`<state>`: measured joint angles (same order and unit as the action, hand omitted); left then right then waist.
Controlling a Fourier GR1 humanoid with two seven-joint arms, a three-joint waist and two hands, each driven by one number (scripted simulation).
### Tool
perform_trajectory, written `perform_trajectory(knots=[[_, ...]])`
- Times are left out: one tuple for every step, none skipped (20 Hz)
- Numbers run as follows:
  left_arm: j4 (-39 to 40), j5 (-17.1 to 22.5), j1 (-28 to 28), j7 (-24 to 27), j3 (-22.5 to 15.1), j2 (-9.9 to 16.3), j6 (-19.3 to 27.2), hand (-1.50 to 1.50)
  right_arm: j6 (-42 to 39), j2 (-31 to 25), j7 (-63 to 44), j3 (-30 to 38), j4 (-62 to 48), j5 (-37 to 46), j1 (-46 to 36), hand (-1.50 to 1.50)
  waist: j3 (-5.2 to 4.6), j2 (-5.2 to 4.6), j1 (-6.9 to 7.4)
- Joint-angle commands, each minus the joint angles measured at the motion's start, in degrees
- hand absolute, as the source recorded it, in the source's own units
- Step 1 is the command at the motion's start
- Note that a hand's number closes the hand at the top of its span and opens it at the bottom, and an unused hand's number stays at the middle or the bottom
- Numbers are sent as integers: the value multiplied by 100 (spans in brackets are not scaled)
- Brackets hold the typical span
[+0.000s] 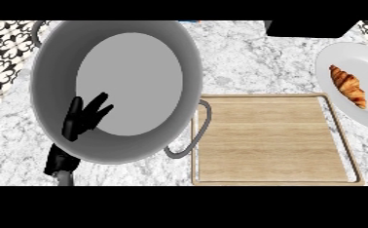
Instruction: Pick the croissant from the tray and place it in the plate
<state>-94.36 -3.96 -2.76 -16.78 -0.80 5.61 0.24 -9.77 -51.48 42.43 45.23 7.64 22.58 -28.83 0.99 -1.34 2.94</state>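
Head view: left hand (84, 117), fingers straight, holding nothing, shows over the near rim of a large grey pot (50, 76). Well to its right: wooden tray (269, 139) on the marble worktop (251, 56); beyond it, croissant (348, 84) on the white plate (330, 59).

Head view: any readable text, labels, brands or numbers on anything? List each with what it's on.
None readable.
Large grey pot: plain, no marking.
Wooden tray: bare wood grain only.
White plate with the croissant: no print.
Patterned surface at the far left: black-and-white ornament, not lettering.
Left hand: plain black.
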Motion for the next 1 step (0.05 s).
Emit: perform_trajectory(knots=[[298,-57,192,162,136,-88,198,0,182,-59,2,-13,20,36,151,-150,-26,-57,-20]])
